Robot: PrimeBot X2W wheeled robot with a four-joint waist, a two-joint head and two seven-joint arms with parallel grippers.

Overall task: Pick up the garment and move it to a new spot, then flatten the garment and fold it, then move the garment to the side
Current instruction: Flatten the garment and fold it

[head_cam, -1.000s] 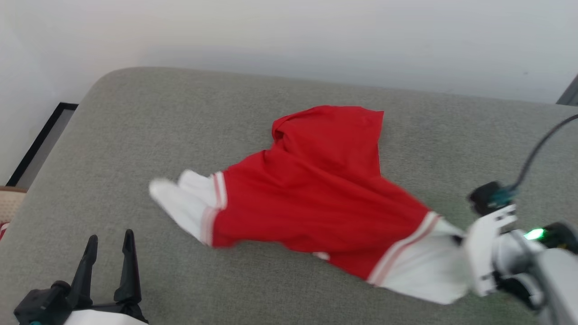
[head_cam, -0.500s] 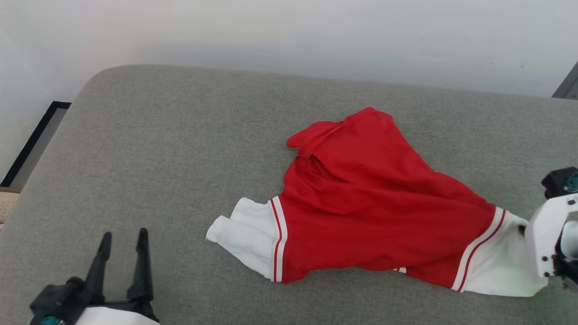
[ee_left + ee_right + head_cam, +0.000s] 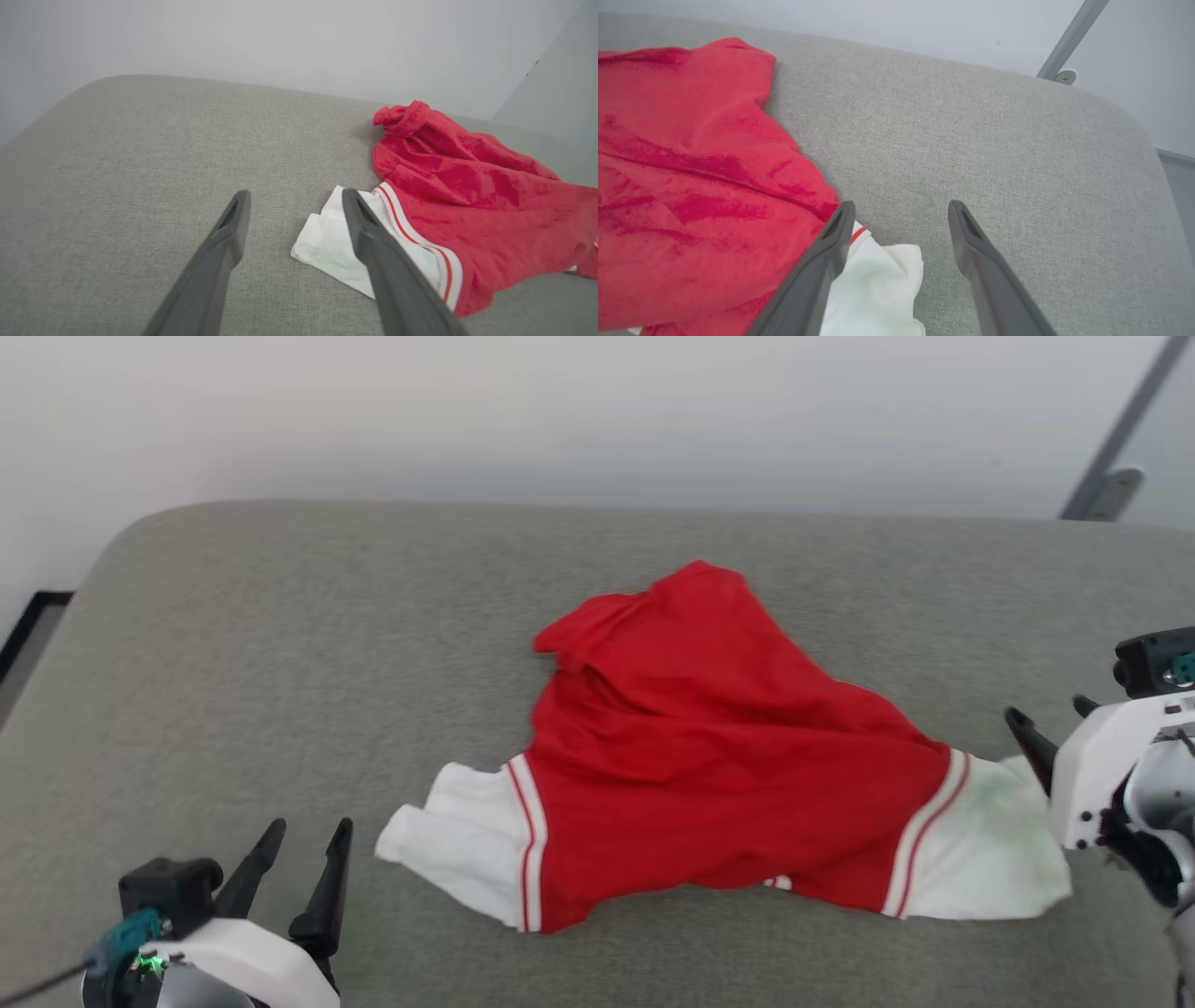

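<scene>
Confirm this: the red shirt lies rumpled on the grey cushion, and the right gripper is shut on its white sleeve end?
No: the right wrist view shows the right gripper open, not clamping the white sleeve end. The red shirt does lie rumpled on the grey cushion.

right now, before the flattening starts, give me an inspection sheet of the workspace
surface: grey padded fabric top, rounded corners
job's things: garment lies crumpled and unfolded near the middle, white sleeve ends out to both sides
clutter: nothing seen
grippers: left gripper jaws open, empty, short of the left sleeve end; right gripper jaws open, empty, beside the right sleeve end
cables: thin dark lead at the left wrist, off the cloth
surroundings: pale wall behind, grey metal bar upper right
</scene>
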